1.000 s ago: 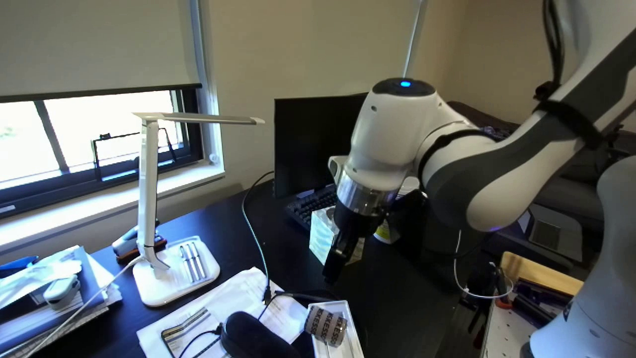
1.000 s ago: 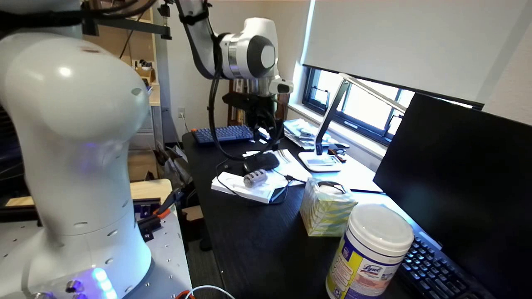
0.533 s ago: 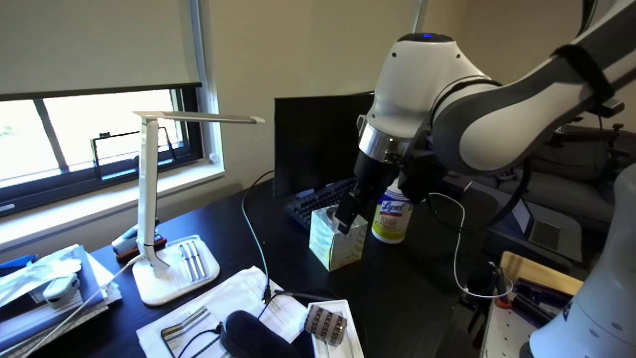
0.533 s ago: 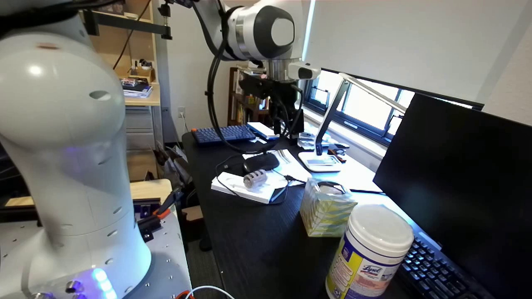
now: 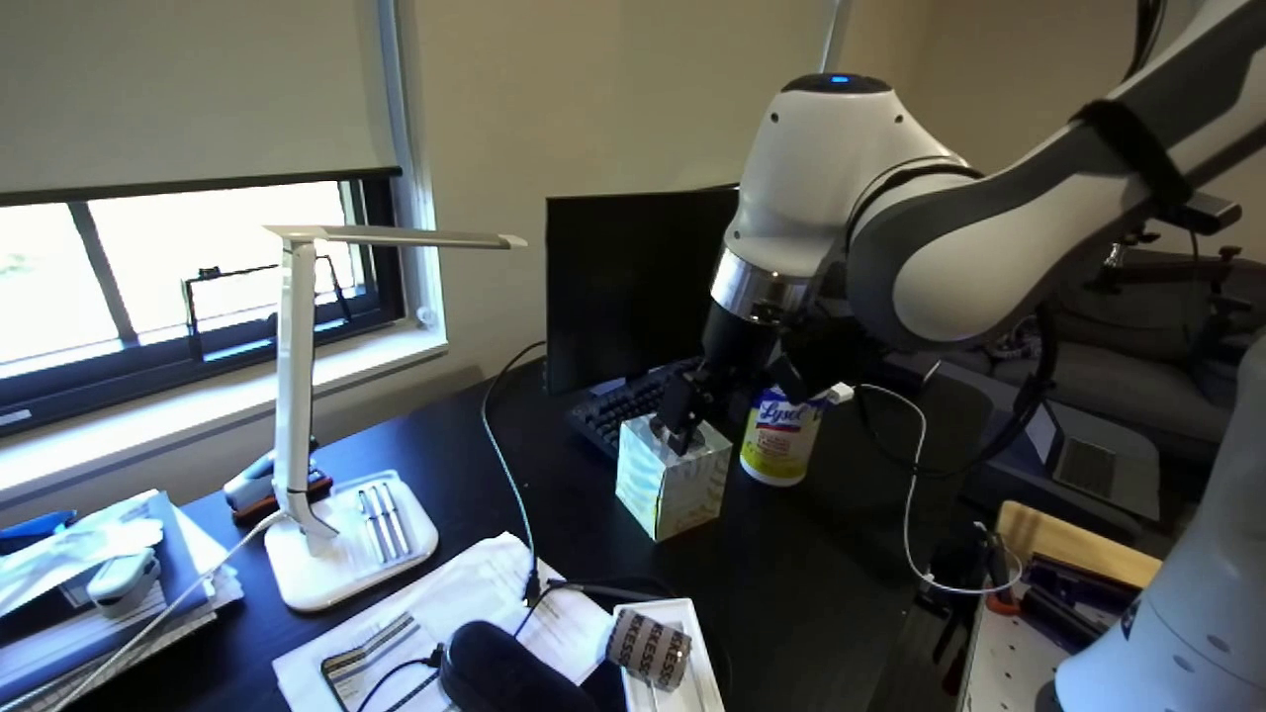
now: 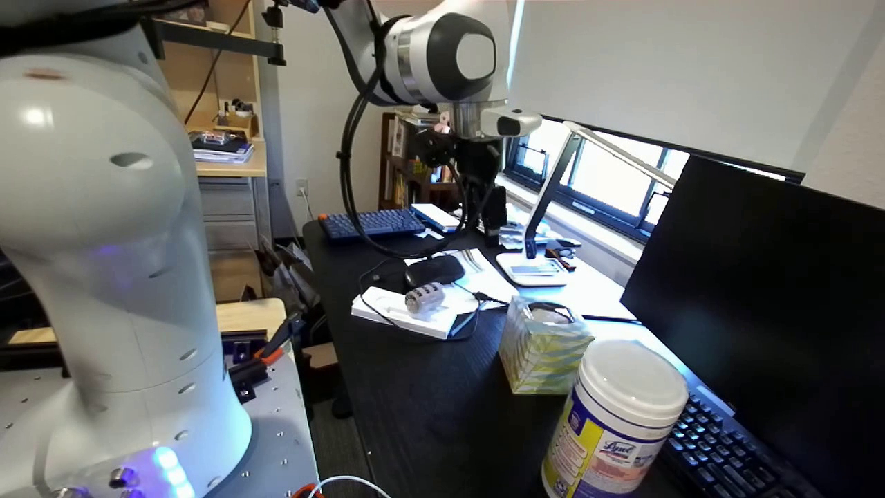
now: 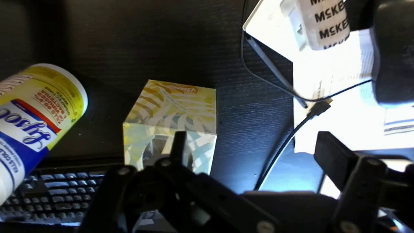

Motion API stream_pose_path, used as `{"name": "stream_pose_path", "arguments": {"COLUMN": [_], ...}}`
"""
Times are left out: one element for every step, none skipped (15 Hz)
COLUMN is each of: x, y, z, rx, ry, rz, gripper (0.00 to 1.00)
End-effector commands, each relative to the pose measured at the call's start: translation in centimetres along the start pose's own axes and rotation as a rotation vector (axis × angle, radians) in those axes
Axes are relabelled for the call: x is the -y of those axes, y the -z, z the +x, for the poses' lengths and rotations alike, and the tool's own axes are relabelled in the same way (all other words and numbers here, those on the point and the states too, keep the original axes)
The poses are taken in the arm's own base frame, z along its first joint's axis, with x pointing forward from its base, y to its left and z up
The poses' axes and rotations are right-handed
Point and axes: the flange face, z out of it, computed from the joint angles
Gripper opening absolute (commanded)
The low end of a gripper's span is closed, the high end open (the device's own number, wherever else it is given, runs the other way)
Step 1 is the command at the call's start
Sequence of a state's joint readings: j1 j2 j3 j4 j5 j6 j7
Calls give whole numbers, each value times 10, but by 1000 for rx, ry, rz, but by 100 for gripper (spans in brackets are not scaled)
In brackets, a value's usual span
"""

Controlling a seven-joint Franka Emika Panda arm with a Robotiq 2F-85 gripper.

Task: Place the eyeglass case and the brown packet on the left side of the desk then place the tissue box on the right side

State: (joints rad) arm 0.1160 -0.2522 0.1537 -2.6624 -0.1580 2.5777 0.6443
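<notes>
- "Lysol" reads on the tub (image 5: 779, 435), near the tissue box (image 5: 671, 489) on the table (image 5: 801, 593); "McKE" shows on the brown packet (image 7: 325, 26).
- The pincer (image 7: 254, 145) stands spread wide; since a second ago it has shifted, baring the Lysol label in an exterior view.
- A keyboard (image 7: 66, 194) lies near that box; the eyeglass case (image 7: 394, 64) rests near the packet.

Tub (image 7: 35, 126) on the left in the wrist view says Lysol, rest's too small tbh. Lysol's readable in both exterior views too. Tissue box (image 7: 176, 108) right of it has no readable text. Packet (image 5: 650, 648) reads McKE (cut off, repeated) on the wrist view's right. Papers (image 5: 475, 583): print's too small.
</notes>
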Motion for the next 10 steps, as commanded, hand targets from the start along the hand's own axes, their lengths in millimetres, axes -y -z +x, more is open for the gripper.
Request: {"name": "stream_pose_path", "arguments": {"x": [-29,-41,-50,-58,-64,-70,-75,-80,-84,-86], "y": [-10,-15,-20,-26,-30,-39,-43,-51,-57,-60], "z": [29,39,46,56,60,71,74,84,91,96], "rx": [27,40,50,59,68,81,98,107,106,105], "ry": [-195,-244,-289,-331,-372,-404,-439,-462,-469,-474], "rz": [-3,2,11,19,26,41,43,48,48,45], "gripper": [100,100,100,100,100,100,100,100,100,100]}}
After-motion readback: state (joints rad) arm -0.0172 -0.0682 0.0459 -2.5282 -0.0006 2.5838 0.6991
